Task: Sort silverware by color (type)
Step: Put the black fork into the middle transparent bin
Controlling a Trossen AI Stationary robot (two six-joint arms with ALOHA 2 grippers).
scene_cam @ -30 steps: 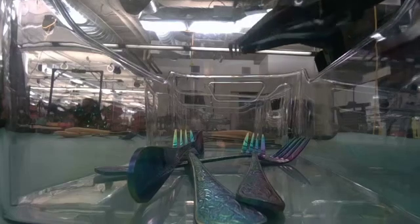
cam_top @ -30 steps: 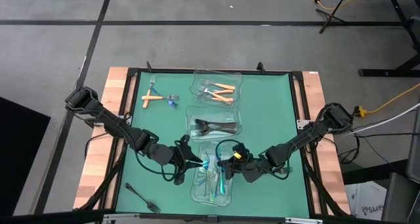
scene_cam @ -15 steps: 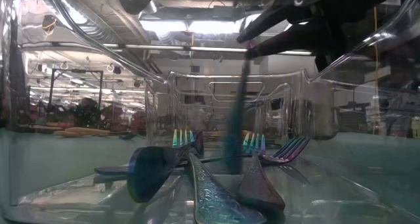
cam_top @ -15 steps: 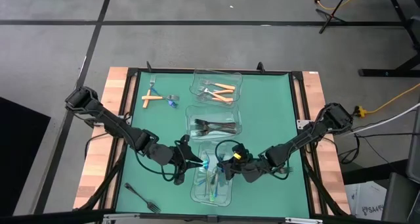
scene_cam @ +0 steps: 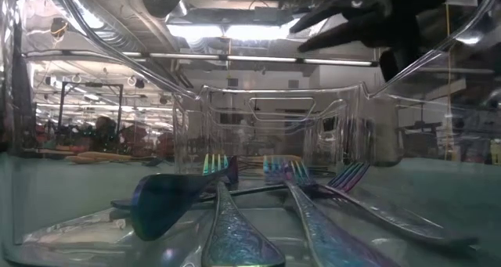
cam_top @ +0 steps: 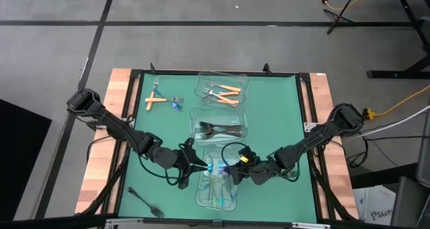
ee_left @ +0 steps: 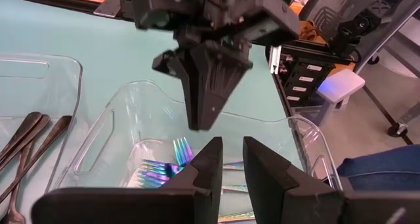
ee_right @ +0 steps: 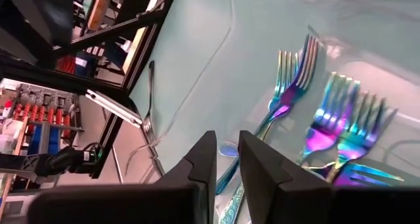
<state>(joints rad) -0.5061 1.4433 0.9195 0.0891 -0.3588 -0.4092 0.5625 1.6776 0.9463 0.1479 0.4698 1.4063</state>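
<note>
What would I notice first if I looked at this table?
The rainbow-shiny forks, lying in the clear container nearest the front edge of the green table. Right above that container, the left gripper and the right gripper almost meet, both holding nothing.

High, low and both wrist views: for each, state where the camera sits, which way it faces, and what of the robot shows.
High: above the table, facing down; both arms, left gripper and right gripper over the near container.
Low: table height, facing through that container across blue forks; right gripper overhead.
Left wrist: past the left gripper toward the right gripper.
Right wrist: past the right gripper onto the forks.
Shared: all four show the forks.
</note>
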